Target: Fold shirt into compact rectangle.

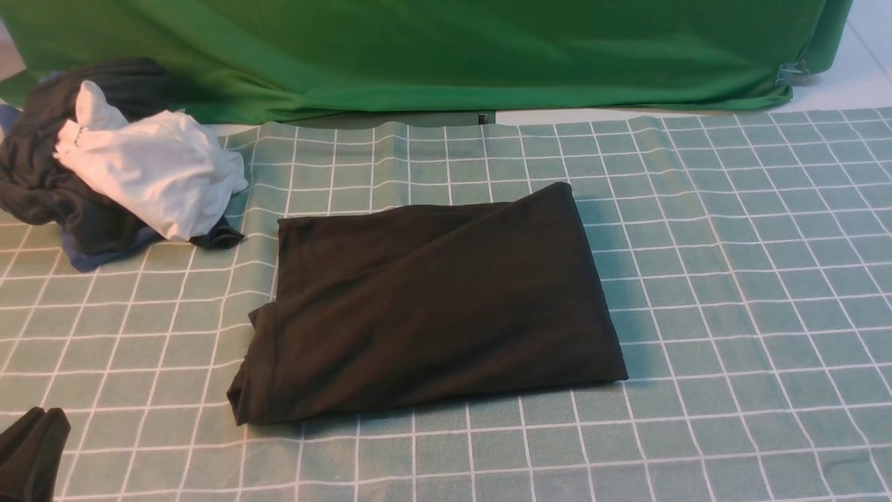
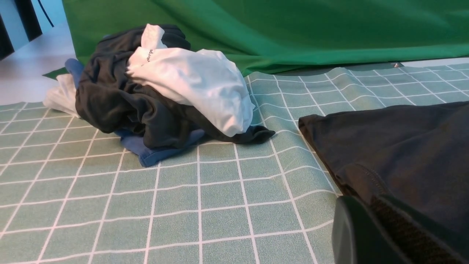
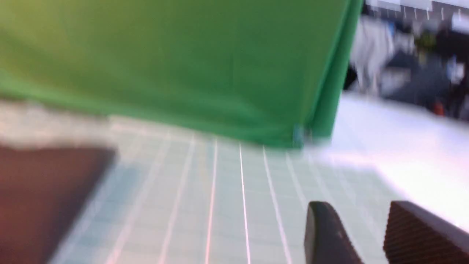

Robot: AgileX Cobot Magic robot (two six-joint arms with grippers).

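Observation:
The black shirt [image 1: 432, 300] lies folded into a rough rectangle in the middle of the checked cloth, its near left corner bulging a little. No print or label shows. My left gripper [image 1: 40, 416] sits low at the near left, apart from the shirt, its fingers pressed together on nothing. In the left wrist view the shut left gripper [image 2: 366, 203] is in front of the shirt's [image 2: 403, 146] hemmed edge. My right gripper [image 3: 357, 212] is open above bare cloth with nothing between its fingers. The shirt [image 3: 44, 190] is a dark blur off to its side. The right gripper is outside the front view.
A pile of clothes sits at the far left: a white garment [image 1: 146, 167] on a dark grey and blue bundle [image 1: 42, 181]. A green backdrop [image 1: 418, 56] hangs behind the table. The checked tablecloth [image 1: 732, 279] is wrinkled along its back edge.

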